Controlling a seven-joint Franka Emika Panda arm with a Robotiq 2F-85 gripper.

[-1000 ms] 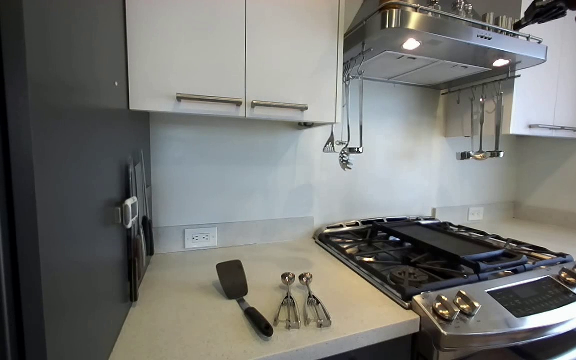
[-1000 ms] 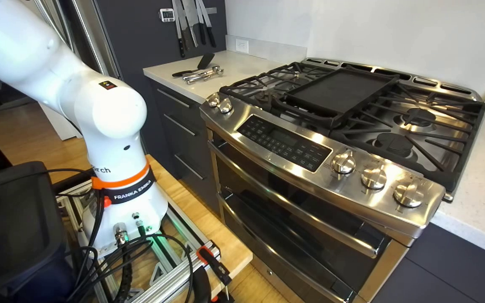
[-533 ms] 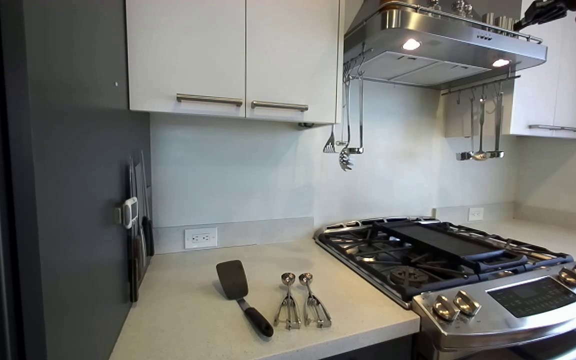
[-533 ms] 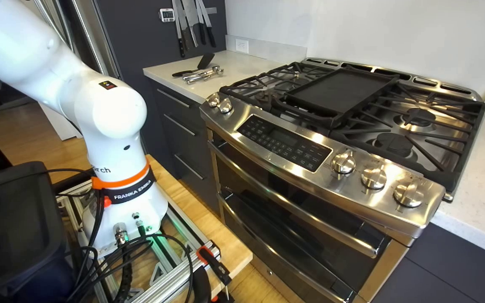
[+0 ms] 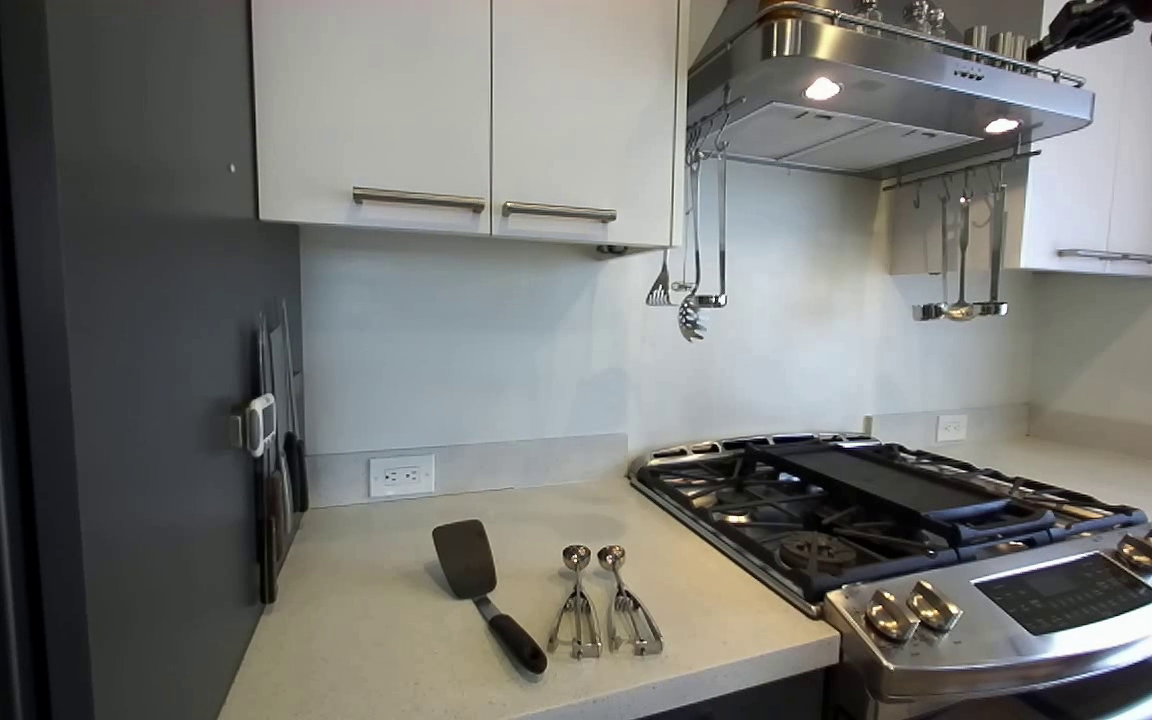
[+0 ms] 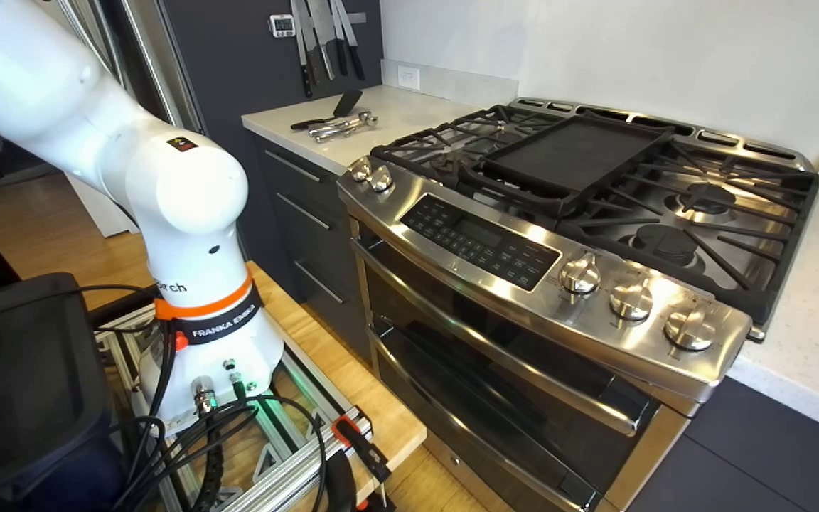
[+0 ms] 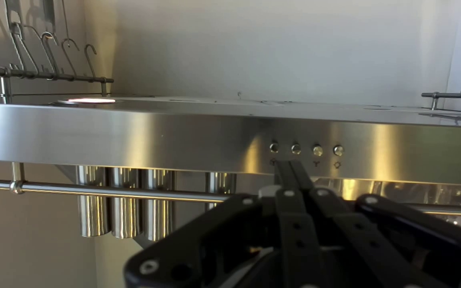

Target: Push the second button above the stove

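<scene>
A row of several small round silver buttons (image 7: 296, 149) sits on the front face of the steel hood (image 7: 198, 140), above the stove (image 5: 896, 660). The buttons also show small in an exterior view (image 5: 968, 73). The stove shows in both exterior views, with black grates, a griddle and silver knobs (image 6: 631, 299). My gripper (image 7: 293, 163) is shut and empty, its fingertips pressed together. In the wrist view, the tips appear just below the two leftmost buttons and hide one symbol. Contact with the hood cannot be told. The gripper (image 5: 1044, 48) also shows at the hood's rail in an exterior view.
A metal rail (image 7: 126, 191) with steel canisters (image 7: 125, 208) behind it runs along the hood. Utensils hang on bars (image 5: 961, 180) on both sides beneath. A spatula (image 5: 466, 560) and two scoops (image 5: 576, 610) lie on the counter. The wrist picture looks upside down.
</scene>
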